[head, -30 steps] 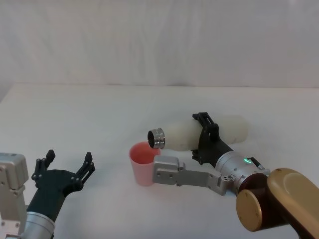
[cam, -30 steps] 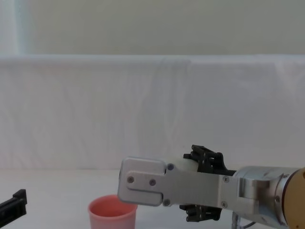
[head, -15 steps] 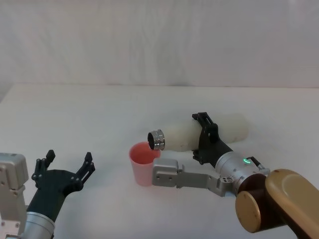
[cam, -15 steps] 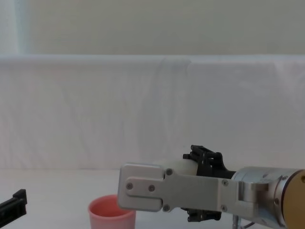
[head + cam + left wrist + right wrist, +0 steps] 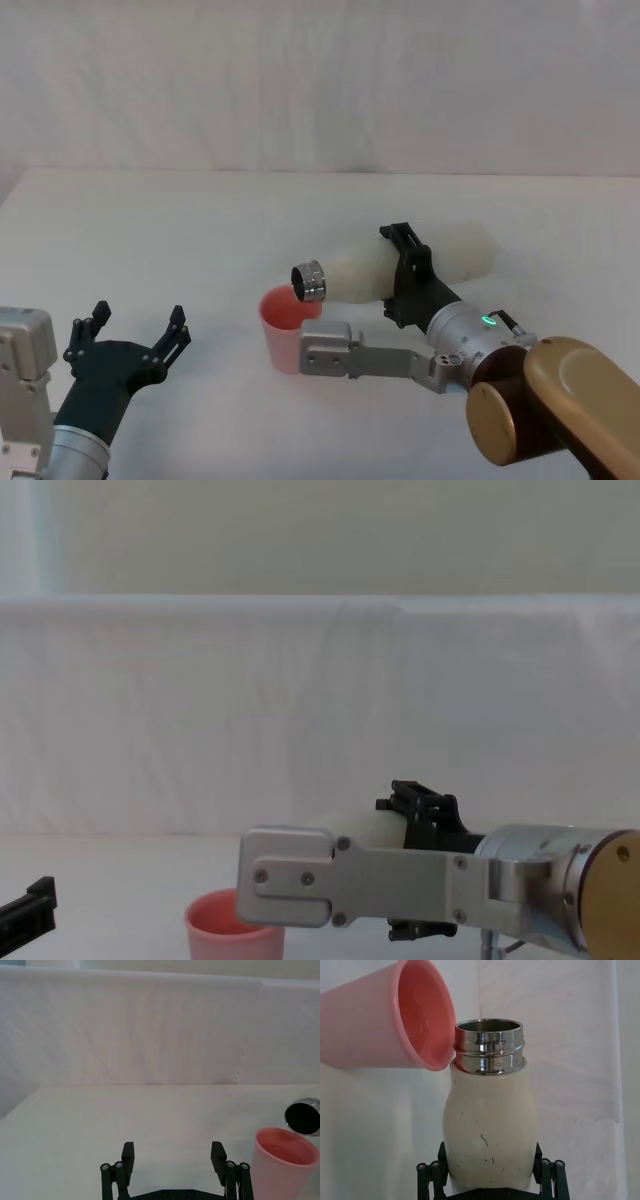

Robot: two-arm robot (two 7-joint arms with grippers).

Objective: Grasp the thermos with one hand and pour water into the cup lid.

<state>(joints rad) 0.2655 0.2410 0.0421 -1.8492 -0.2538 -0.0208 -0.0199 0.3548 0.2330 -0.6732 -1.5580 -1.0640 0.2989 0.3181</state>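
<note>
Right gripper (image 5: 403,272), clamped around the tilted thermos (image 5: 400,265) mid-frame, risks spilling past the cup lid (image 5: 288,325) because the neck barely overhangs its rim.

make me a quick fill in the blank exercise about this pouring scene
1. The right tool is shut on the ____.
2. The thermos is tipped on its side with its steel neck over the rim of the ____ cup lid.
3. The left tool, low at the left of the table, has its fingers ____.

Missing words: thermos; pink; open
</note>
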